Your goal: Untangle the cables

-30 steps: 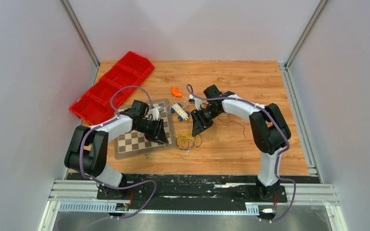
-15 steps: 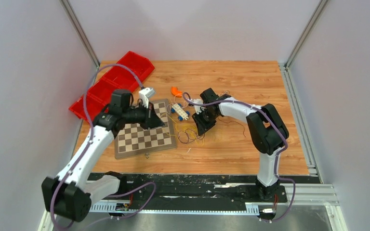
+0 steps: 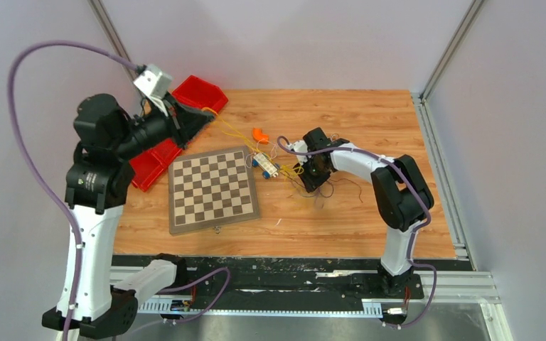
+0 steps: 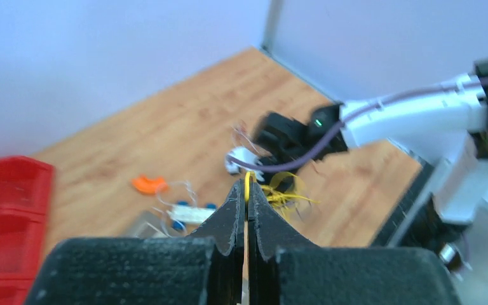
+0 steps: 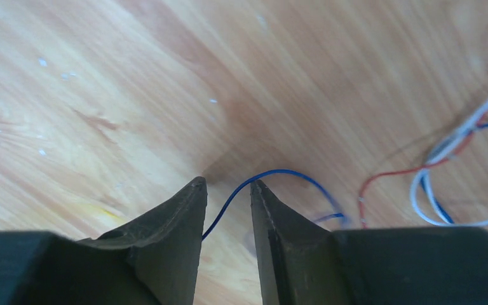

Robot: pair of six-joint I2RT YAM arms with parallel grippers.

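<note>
left arm is way up over the far left corner; left end effector [image 4: 248, 190] is clenched tight on a yellow cable [image 4: 284, 192], fingertips pressed together with the strand poking out between them; from above, that yellow cable runs taut and slanting down from the raised end effector, past the orange piece [image 3: 259, 133], to the knot of cables [image 3: 293, 170] on the worktop [image 3: 370, 121]; the knot sits just right of the small white block with blue ends [image 3: 264, 163], beside the far right corner of the chessboard [image 3: 213, 188]; red bins [image 3: 200, 92] lie under and behind the left arm; over on the other side, right end effector [image 5: 227, 190] is low at the worktop, right at the knot; its jaws stand a little apart, released, with a thin blue cable [image 5: 279, 173] arching out of the gap between them and not pinched; a red cable [image 5: 387, 181] and a white cable [image 5: 457, 136] curl loose on the wood just to its right
</note>
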